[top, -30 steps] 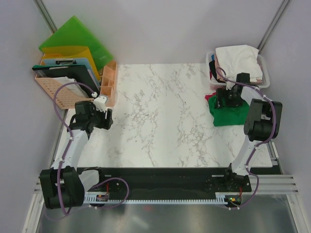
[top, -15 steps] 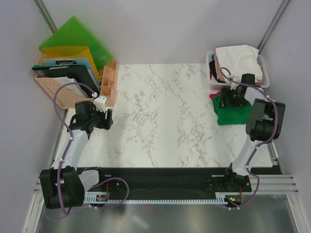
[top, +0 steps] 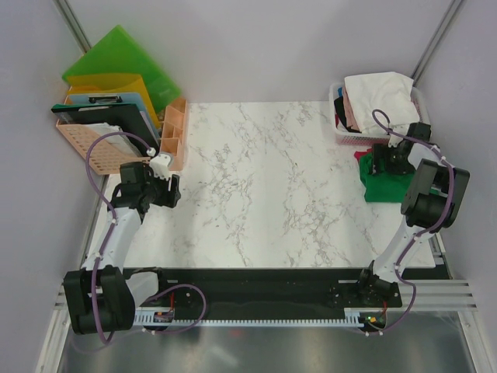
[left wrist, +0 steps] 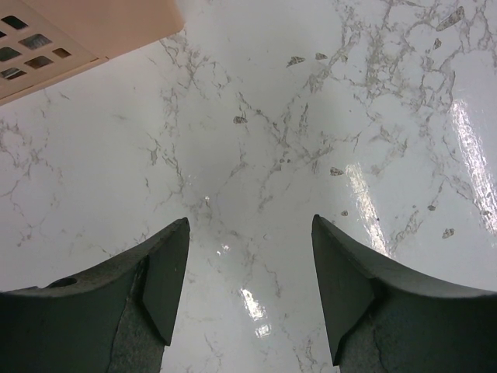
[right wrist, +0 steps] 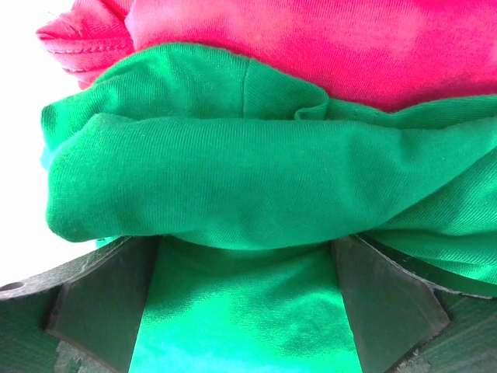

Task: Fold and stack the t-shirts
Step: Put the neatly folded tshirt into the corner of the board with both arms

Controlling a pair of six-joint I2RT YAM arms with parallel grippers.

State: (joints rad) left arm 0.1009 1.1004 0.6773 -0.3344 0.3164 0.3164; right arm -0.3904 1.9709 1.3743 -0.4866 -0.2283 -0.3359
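Note:
A deep green t-shirt (top: 388, 187) lies bunched at the table's right edge, with a magenta-red t-shirt (top: 363, 155) tucked at its far left side. My right gripper (top: 386, 164) sits low on the green pile. In the right wrist view its fingers stand wide apart, a thick roll of the green t-shirt (right wrist: 233, 179) bulges between them, and the magenta-red t-shirt (right wrist: 311, 47) lies beyond. The right gripper (right wrist: 242, 247) is open. My left gripper (top: 172, 190) hovers open over bare marble at the left, and the left wrist view shows nothing between the left gripper's (left wrist: 250, 233) fingers.
A white bin (top: 342, 137) at the back right holds a white t-shirt (top: 380, 95) and other cloth. At the back left stand a peach organiser (top: 174, 128), a perforated crate (top: 97, 151) and green and yellow folders (top: 116, 62). The green pile lies near the table's right edge.
My right gripper has slid rightward, and the green and magenta-red t-shirts have moved right with it. The left arm has stayed still.

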